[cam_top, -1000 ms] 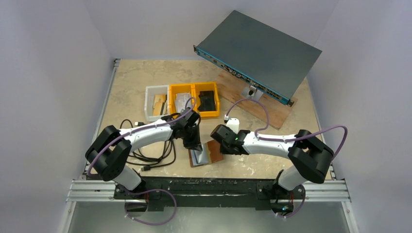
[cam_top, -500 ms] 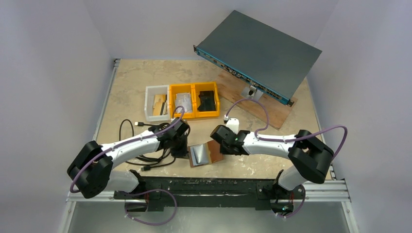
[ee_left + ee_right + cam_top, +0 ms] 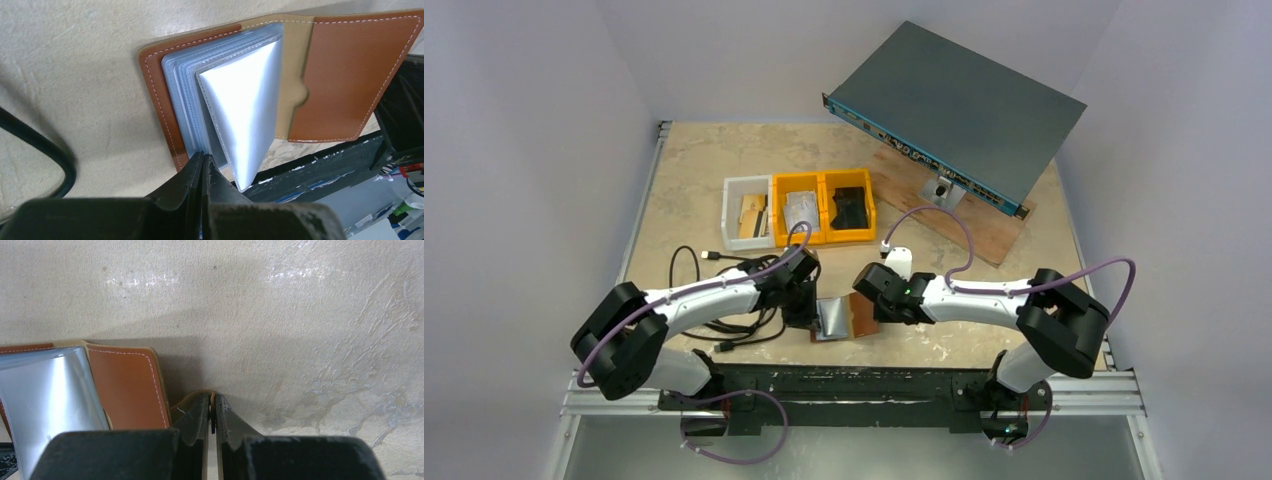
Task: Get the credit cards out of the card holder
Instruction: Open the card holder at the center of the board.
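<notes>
Card holder [image 3: 839, 318] on table [image 3: 694, 170] between left hand [image 3: 204, 164] and right hand [image 3: 212, 407].

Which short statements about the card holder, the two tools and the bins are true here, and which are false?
1. The card holder lies open on the table. True.
2. The right tool is open above it. False: it is shut on the brown cover's edge.
3. The left tool is shut. True.
4. The white bin stands next to the yellow bins. True.
5. The black object lies in the white bin. False: it lies in the right-hand yellow bin.
</notes>
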`<state>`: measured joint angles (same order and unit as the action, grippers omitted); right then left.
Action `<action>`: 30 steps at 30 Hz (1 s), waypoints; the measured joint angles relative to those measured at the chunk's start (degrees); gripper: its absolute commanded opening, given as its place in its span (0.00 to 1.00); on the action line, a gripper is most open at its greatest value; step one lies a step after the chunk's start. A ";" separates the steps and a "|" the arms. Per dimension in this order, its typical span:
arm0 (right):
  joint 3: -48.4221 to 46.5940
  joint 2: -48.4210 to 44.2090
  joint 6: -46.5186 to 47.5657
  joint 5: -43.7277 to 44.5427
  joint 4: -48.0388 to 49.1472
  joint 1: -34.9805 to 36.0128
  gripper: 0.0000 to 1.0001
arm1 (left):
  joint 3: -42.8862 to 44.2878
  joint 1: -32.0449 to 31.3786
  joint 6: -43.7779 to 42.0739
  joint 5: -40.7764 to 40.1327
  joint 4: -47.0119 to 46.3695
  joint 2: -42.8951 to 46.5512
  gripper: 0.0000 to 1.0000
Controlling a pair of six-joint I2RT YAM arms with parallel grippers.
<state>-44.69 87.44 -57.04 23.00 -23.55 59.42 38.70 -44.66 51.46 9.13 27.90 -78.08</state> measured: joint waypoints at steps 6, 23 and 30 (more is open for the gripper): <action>-0.20 0.35 -0.39 0.50 -0.13 0.37 0.00 | 1.20 -0.11 -0.02 0.72 -0.48 -0.98 0.00; -0.52 0.50 -0.83 1.09 -0.61 1.09 0.24 | 5.92 -0.48 -0.24 1.07 -0.02 -5.20 0.00; -0.48 -4.50 -0.74 -0.11 -4.50 1.77 0.50 | 6.95 -0.50 -1.01 0.50 0.98 -6.86 0.00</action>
<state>-45.17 82.94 -57.78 22.90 -28.05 61.19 45.65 -45.17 50.46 9.63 28.88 -84.95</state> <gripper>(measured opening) 0.439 0.003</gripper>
